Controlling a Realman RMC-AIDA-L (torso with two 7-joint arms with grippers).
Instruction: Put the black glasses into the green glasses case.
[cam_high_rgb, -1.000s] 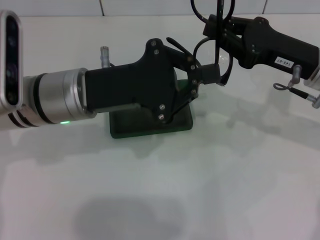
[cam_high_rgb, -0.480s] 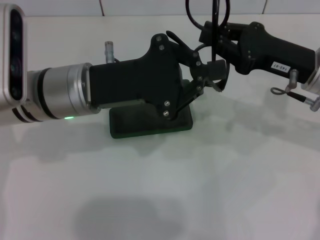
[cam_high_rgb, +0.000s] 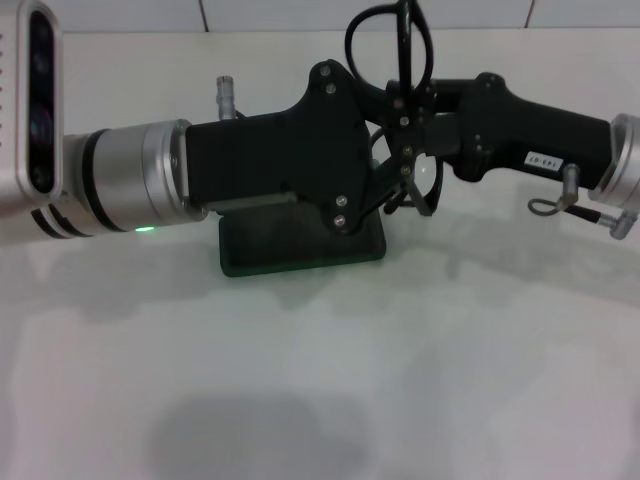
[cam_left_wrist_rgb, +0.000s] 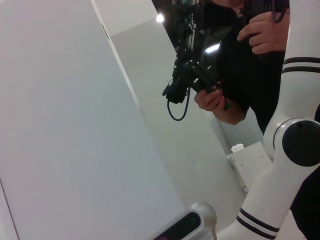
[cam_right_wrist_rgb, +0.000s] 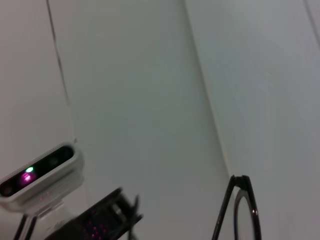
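Left tool blocks most of the green glasses case, only its near edge peeking out at six o'clock. Black glasses half buried between both tools, top loop clipped at twelve o'clock. Finger positions unreadable.

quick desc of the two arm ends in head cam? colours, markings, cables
Left gripper: black angular housing with visible screws and linkage bars, silver cylindrical wrist with a green light, white camera module. Right gripper: black tapered housing bearing a small white label, silver wrist collar, a thin looped cable beneath.
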